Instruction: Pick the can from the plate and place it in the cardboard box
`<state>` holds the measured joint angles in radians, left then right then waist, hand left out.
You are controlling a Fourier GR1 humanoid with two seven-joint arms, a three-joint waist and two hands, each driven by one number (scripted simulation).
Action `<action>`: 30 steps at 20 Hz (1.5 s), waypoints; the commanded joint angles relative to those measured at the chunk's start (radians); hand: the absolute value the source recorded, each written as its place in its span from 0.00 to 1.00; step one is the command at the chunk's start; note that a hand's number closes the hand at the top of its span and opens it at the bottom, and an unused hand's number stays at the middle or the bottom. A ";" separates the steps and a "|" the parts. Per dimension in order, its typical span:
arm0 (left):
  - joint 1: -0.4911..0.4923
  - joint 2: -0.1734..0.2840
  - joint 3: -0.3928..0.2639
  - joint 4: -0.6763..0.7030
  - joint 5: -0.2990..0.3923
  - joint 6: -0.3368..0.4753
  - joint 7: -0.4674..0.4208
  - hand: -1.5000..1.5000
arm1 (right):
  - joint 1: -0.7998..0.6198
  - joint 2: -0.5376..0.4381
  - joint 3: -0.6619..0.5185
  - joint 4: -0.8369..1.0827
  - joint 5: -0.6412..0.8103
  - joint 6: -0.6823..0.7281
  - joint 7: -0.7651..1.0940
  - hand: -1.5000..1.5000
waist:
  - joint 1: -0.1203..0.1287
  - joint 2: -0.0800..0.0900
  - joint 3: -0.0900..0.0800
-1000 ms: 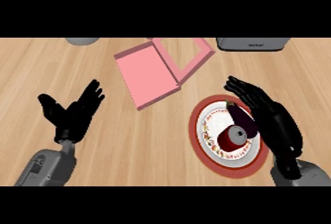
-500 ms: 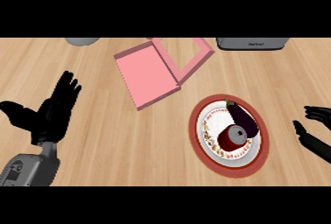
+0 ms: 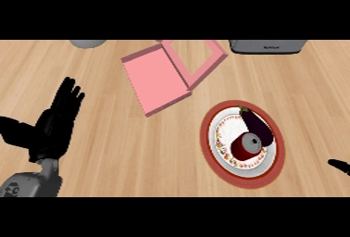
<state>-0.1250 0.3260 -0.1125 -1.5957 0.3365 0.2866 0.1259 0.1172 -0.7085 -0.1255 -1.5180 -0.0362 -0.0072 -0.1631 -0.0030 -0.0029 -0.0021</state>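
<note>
The can [image 3: 246,145] lies on its side on the plate [image 3: 240,139], a dark red body with its grey end facing up and toward the view. A dark purple eggplant [image 3: 257,123] lies just beside it on the same plate, touching or nearly touching the can's upper side. The plate is white with a patterned band and a red-brown rim, and it rests on a light wooden surface [image 3: 137,152] with the grain running up and down the view.

The pink cardboard box [image 3: 167,74] lies open up and to the left of the plate, its tray part spread toward the lower left and its flat lid toward the upper right. At the far edge of the surface stand a grey appliance [image 3: 265,46] with a small label too small to read, and part of a grey round object [image 3: 87,43].

The left hand [image 3: 56,125] is at the view's left, well apart from the can, fingers straight and spread, holding nothing. Of the right hand [image 3: 340,166] only a dark tip shows at the right edge, to the right of the plate and slightly lower; whether it is spread or curled I cannot tell.
</note>
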 commanded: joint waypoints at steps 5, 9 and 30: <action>0.041 -0.030 -0.024 -0.030 -0.039 0.025 -0.009 0.50 | 0.034 -0.205 0.064 -0.238 -0.070 0.289 0.339 0.00 | -0.007 -0.002 0.000; 0.003 -0.014 0.009 -0.051 -0.022 0.000 0.051 0.50 | -0.049 -0.166 0.045 -0.368 -0.183 0.328 0.539 0.00 | 0.000 0.001 0.001; 0.026 -0.082 0.085 -0.092 -0.110 -0.079 0.094 0.50 | -0.162 0.202 0.188 -0.390 0.095 0.362 0.787 0.00 | 0.003 0.002 0.002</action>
<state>-0.1138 0.2605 -0.0322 -1.6485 0.2468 0.2180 0.1984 -0.0778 -0.5590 0.0630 -1.8939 0.0093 0.3299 0.6238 0.0010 -0.0005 -0.0002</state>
